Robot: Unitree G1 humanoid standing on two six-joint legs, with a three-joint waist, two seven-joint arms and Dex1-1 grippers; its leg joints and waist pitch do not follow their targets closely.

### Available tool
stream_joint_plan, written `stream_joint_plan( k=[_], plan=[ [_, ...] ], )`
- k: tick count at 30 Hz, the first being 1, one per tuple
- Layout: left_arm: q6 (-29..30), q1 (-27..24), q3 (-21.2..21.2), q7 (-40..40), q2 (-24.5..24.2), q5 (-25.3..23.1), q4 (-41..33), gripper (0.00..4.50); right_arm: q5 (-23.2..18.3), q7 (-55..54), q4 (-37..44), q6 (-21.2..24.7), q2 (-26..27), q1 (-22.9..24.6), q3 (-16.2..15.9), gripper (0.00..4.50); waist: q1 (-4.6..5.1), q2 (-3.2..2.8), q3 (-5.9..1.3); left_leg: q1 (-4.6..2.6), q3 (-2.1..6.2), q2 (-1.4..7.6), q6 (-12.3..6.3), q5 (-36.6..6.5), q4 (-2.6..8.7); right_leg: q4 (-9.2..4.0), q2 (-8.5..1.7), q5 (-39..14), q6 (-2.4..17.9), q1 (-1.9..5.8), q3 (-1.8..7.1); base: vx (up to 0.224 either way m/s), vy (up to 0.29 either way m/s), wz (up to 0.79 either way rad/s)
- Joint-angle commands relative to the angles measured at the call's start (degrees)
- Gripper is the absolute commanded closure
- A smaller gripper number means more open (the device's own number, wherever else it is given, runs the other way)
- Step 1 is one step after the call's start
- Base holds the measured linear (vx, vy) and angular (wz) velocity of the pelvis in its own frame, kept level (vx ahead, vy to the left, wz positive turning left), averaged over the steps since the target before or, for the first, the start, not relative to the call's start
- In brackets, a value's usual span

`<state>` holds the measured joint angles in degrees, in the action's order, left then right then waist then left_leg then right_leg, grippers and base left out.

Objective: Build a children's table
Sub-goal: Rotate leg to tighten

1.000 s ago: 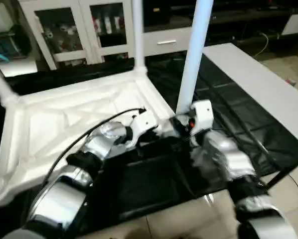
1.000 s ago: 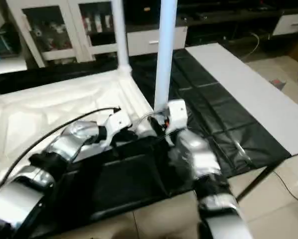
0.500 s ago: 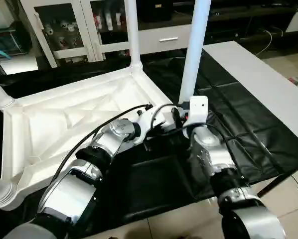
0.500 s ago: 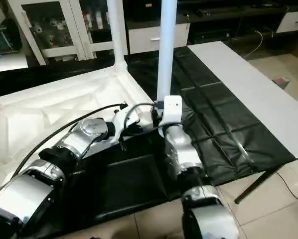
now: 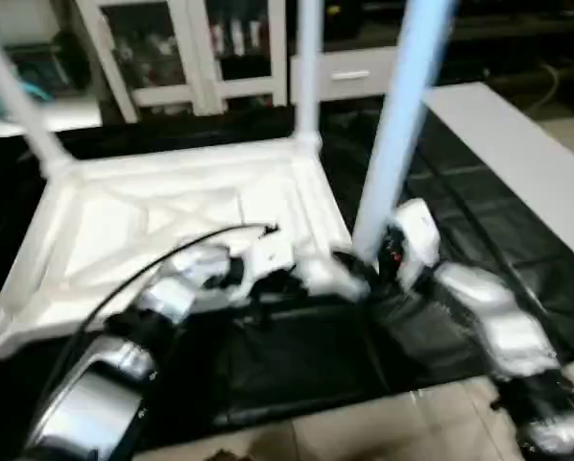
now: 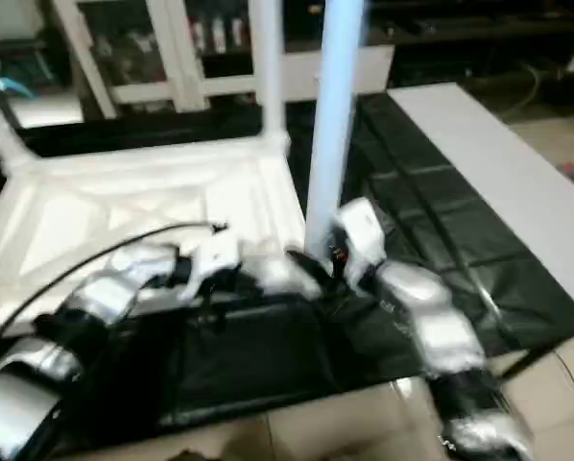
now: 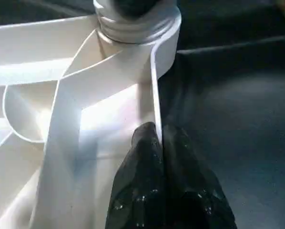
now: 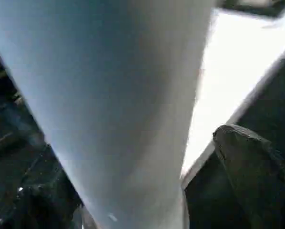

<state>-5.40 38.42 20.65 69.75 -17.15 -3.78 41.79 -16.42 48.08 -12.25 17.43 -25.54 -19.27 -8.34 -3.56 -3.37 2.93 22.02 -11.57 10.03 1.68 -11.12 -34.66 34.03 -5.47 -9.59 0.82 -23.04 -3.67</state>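
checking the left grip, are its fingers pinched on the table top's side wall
Yes, in the left wrist view the two black fingers close from both sides on the thin white side wall of the table top.

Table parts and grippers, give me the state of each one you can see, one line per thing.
Table top: upside down on the black cloth, ribbed underside up.
Near-right leg: upright at its corner, beside the right gripper.
Far-right leg: upright in its socket.
Far-left leg: in its socket, leaning in the picture.
Left gripper: shut on the table top's thin edge wall.
Right gripper: one finger beside the near-right leg; grip unclear.
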Motion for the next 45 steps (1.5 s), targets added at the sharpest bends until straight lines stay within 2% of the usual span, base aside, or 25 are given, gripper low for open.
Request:
stream_joint_plan(
  k=[1,4,7,10,13,15,16,17,19,20,23,25,26,32,34,37,38,40,41,44,45],
  plan=[
    [2.7,-1.5,3.0,6.1,-1.0,0.7,-3.6,4.50,-2.4,9.4,3.8,2.3,-4.3,1.9,-2.2,0.18,-0.15,0.39,-3.79,-1.68,1.32,3.75,-3.50,-13.9,4.47,-3.80,-3.33,-11.9,14.0,2.62,2.46,0.000,0.000,0.00],
    [4.8,-2.5,3.5,8.2,-2.1,1.1,-6.2,4.50,-2.1,12.5,4.1,2.7,-6.7,2.3,-3.4,0.18,0.10,0.63,-3.61,-1.28,1.45,3.60,-2.95,-14.6,4.68,-3.98,-3.43,-14.6,13.4,2.58,2.42,0.000,0.000,0.00],
    [4.9,-2.7,3.3,7.4,-2.2,0.4,-6.2,4.50,-0.8,14.9,3.1,2.3,-7.6,1.6,-4.8,0.18,0.28,0.42,-3.57,-1.62,1.49,3.47,-2.06,-15.7,4.63,-4.52,-3.38,-17.8,12.4,2.12,2.46,0.000,0.000,0.00],
    [4.4,-2.1,3.2,6.0,-1.9,-0.6,-4.8,4.50,0.2,14.5,1.5,2.0,-7.0,0.4,-5.0,0.18,0.37,0.41,-3.69,-1.41,1.67,3.38,-1.74,-15.1,4.69,-4.31,-3.35,-16.9,12.4,2.35,2.35,0.000,0.000,0.00],
    [5.6,-2.0,3.0,5.6,-1.7,-0.4,-5.3,4.50,0.1,14.8,1.3,2.1,-6.8,-0.3,-5.1,0.18,0.22,0.39,-3.71,-1.63,1.57,3.46,-1.76,-15.1,4.64,-4.38,-3.34,-16.4,12.6,2.16,2.42,0.000,0.000,0.00],
    [6.3,-2.2,3.1,5.8,-2.0,-0.3,-6.2,4.50,0.0,15.3,0.9,2.0,-6.6,-0.6,-5.1,0.18,0.18,0.52,-3.77,-1.38,1.64,3.48,-2.09,-14.2,4.66,-4.10,-3.35,-15.4,12.8,2.39,2.40,0.000,0.000,0.00],
    [6.4,-2.2,3.2,5.8,-2.1,-0.3,-6.4,4.50,0.0,15.3,0.7,1.9,-6.5,-0.8,-5.1,0.35,0.23,0.56,-3.75,-1.30,1.66,3.46,-2.19,-14.0,4.67,-4.10,-3.35,-15.3,12.7,2.43,2.39,0.000,0.000,0.00],
    [6.6,-2.3,3.2,5.7,-2.1,-0.3,-6.6,4.50,0.1,15.4,0.4,1.8,-6.4,-0.9,-5.1,0.45,0.21,0.84,-3.80,-1.30,1.64,3.48,-2.36,-13.8,4.65,-4.08,-3.38,-15.1,12.8,2.42,2.36,0.000,0.000,0.00],
    [6.9,-2.6,3.2,5.6,-2.3,-0.2,-7.1,4.50,0.5,15.9,-0.1,1.5,-6.2,-1.0,-5.3,0.45,0.22,0.68,-3.78,-1.23,1.65,3.43,-2.41,-13.6,4.60,-4.02,-3.44,-15.2,12.9,2.45,2.38,0.000,0.000,0.00],
    [7.0,-2.8,3.2,5.6,-2.3,-0.1,-7.4,4.50,0.6,16.4,-0.2,1.4,-6.2,-0.9,-5.5,0.65,0.24,0.63,-3.81,-1.26,1.63,3.42,-2.52,-13.2,4.55,-4.05,-3.42,-15.1,12.9,2.43,2.38,0.000,0.000,0.00],
    [6.9,-3.0,3.0,5.7,-2.5,-0.1,-7.5,4.50,0.8,16.6,-0.4,1.2,-6.2,-0.9,-5.7,0.83,0.20,0.63,-3.80,-1.28,1.62,3.46,-2.67,-13.2,4.55,-4.08,-3.42,-15.3,12.8,2.43,2.38,0.000,0.000,0.00],
    [6.8,-3.0,2.9,5.6,-2.5,-0.2,-7.2,4.50,1.0,16.8,-0.9,1.1,-6.2,-1.1,-5.5,1.08,0.24,0.28,-3.83,-1.27,1.67,3.43,-2.53,-13.3,4.55,-4.03,-3.38,-14.7,12.9,2.45,2.33,0.000,0.000,0.00],
    [6.9,-3.0,2.9,5.6,-2.5,-0.1,-7.2,4.50,0.9,16.9,-0.9,1.3,-6.3,-1.1,-5.4,1.19,0.30,0.47,-3.83,-1.27,1.62,3.39,-2.54,-13.5,4.54,-4.05,-3.30,-14.5,13.0,2.45,2.33,0.000,0.000,0.00],
    [7.3,-2.9,2.9,5.2,-2.3,0.0,-7.5,4.50,1.1,17.5,-1.4,1.1,-6.0,-1.2,-5.3,1.59,0.20,0.54,-3.80,-1.30,1.63,3.41,-2.47,-13.9,4.54,-4.13,-3.41,-15.5,12.9,2.45,2.34,0.000,0.000,0.00],
    [7.5,-3.4,2.9,5.1,-2.4,0.1,-8.0,4.50,1.1,17.5,-1.3,1.1,-5.6,-1.0,-5.4,1.71,0.25,0.26,-3.78,-1.31,1.68,3.41,-2.28,-14.2,4.57,-4.20,-3.41,-16.0,12.7,2.42,2.33,0.000,0.000,0.00],
    [7.8,-4.2,2.9,5.5,-2.6,0.6,-8.6,4.50,0.9,17.4,-0.6,1.4,-5.1,-0.5,-5.3,1.78,0.42,0.37,-3.82,-1.30,1.65,3.40,-2.29,-14.1,4.58,-4.16,-3.34,-15.4,12.7,2.45,2.33,0.000,0.000,0.00],
    [8.1,-4.6,2.5,5.3,-2.7,0.9,-8.5,4.50,0.7,17.2,0.1,1.7,-4.8,0.1,-5.3,1.78,0.46,-0.11,-3.85,-1.30,1.70,3.40,-2.28,-14.0,4.59,-4.08,-3.29,-15.1,12.8,2.47,2.31,0.000,0.000,0.00],
    [8.1,-4.7,2.4,5.1,-2.6,0.9,-8.3,4.50,0.7,16.6,0.2,1.9,-4.6,0.4,-5.1,1.80,0.67,0.24,-3.88,-1.13,1.68,3.32,-2.55,-13.6,4.57,-4.01,-3.19,-14.0,13.0,2.60,2.25,0.000,0.000,0.00],
    [8.2,-4.6,2.2,4.5,-2.2,0.9,-7.7,4.50,0.5,15.0,-0.2,2.2,-3.7,0.5,-4.4,1.80,0.70,0.17,-3.94,-1.16,1.63,3.31,-2.87,-13.4,4.52,-4.04,-3.23,-13.8,13.0,2.52,2.28,0.000,0.000,0.00],
    [7.8,-3.1,0.9,0.7,0.3,1.1,-4.6,4.50,1.2,7.4,-3.7,1.1,0.1,-0.1,-1.6,1.80,0.77,0.69,-3.85,-1.13,1.62,3.26,-2.93,-13.8,4.52,-4.25,-3.34,-16.3,12.6,2.42,2.29,0.000,0.000,0.00],
    [7.1,-2.3,0.5,-1.1,1.1,1.0,-3.2,4.50,1.6,4.7,-5.1,0.7,1.5,-0.6,-0.9,1.80,1.01,0.37,-3.60,-1.25,1.60,3.12,-2.23,-15.3,4.64,-4.62,-3.32,-19.4,12.0,2.04,2.27,0.000,0.000,0.00]
  ],
)
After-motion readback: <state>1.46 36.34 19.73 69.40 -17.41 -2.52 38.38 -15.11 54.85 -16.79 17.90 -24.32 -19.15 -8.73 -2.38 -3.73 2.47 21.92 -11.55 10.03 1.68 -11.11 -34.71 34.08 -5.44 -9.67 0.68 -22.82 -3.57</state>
